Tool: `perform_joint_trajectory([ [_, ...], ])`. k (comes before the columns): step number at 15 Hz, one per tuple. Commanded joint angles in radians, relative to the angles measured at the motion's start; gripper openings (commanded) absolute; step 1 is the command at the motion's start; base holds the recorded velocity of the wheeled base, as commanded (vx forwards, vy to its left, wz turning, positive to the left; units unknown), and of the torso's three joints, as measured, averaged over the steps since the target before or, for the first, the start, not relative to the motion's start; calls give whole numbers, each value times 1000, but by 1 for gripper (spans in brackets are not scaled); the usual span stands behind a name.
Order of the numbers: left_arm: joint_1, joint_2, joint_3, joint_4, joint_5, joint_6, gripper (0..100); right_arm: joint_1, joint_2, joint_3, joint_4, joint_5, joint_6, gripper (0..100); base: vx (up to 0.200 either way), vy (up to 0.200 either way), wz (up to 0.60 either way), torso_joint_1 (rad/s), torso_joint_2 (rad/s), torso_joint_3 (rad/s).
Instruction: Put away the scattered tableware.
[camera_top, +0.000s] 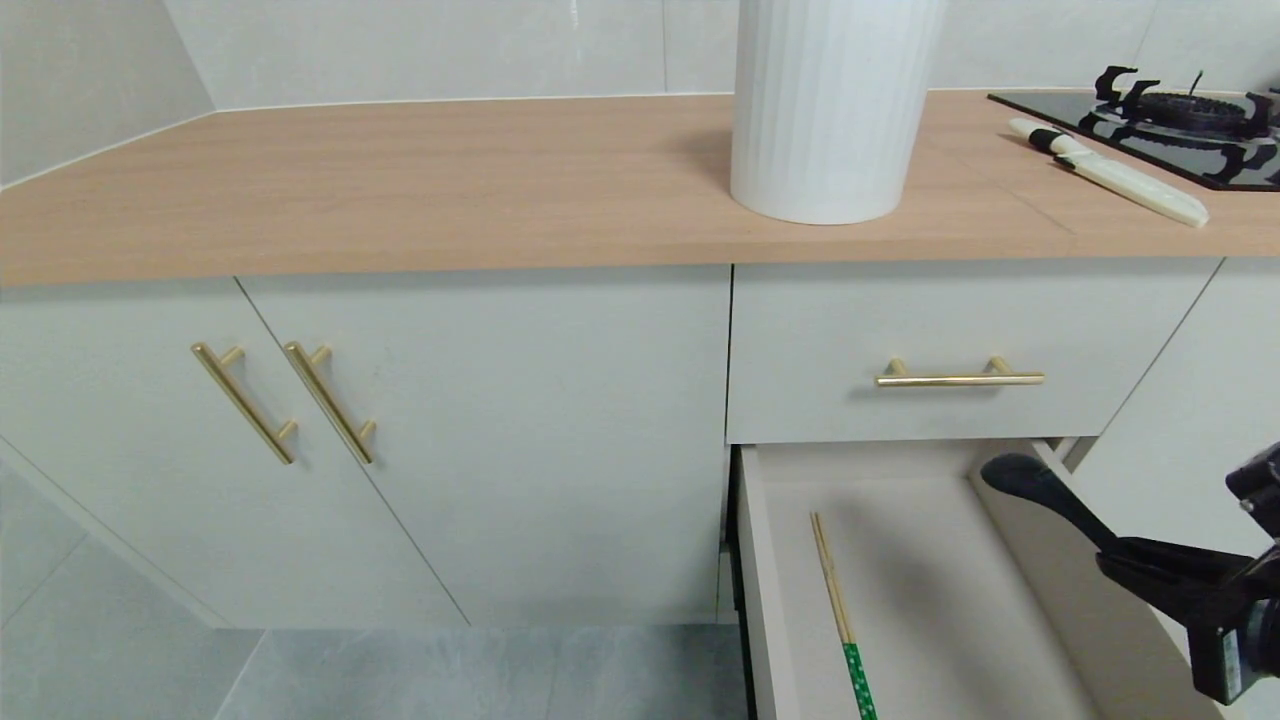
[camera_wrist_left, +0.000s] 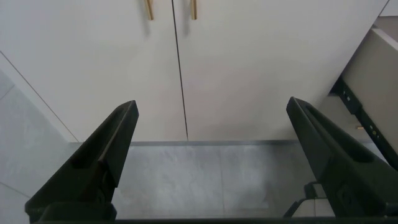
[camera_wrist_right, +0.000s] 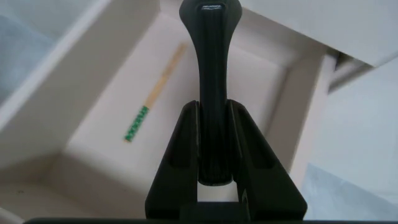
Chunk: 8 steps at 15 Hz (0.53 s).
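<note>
My right gripper (camera_top: 1125, 560) (camera_wrist_right: 212, 115) is shut on a long black utensil (camera_top: 1035, 485) (camera_wrist_right: 210, 50) with a rounded end, held over the right side of the open lower drawer (camera_top: 752, 540) (camera_wrist_right: 301, 118). A pair of wooden chopsticks (camera_top: 838, 610) (camera_wrist_right: 152, 99) with green patterned ends lies inside the drawer, on its left part. A white knife (camera_top: 1110, 172) with a black band lies on the wooden counter at the right. My left gripper (camera_wrist_left: 211, 112) is open with nothing in it, low down and facing the cabinet doors (camera_wrist_left: 249, 68) and the grey floor.
A tall white ribbed container (camera_top: 830, 100) stands on the counter (camera_top: 400, 190) above the drawers. A black gas hob (camera_top: 1190, 125) sits at the far right. The upper drawer (camera_top: 960, 378) is closed; two cupboard doors with gold handles (camera_top: 285, 400) are to the left.
</note>
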Motion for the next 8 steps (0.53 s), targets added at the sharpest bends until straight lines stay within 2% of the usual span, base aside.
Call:
perform_joint_trajectory([
  [1, 0, 0, 0, 0, 1, 0, 100, 66, 81, -36, 53, -30, 59, 0, 0, 0, 0, 0, 0, 0],
  [4, 0, 0, 0, 0, 1, 0, 100, 90, 183, -119, 171, -28, 228, 0, 0, 0, 0, 0, 0, 0],
  [8, 0, 0, 0, 0, -1, 0, 100, 89, 353, -123, 141, -27, 295, 0, 0, 0, 0, 0, 0, 0],
])
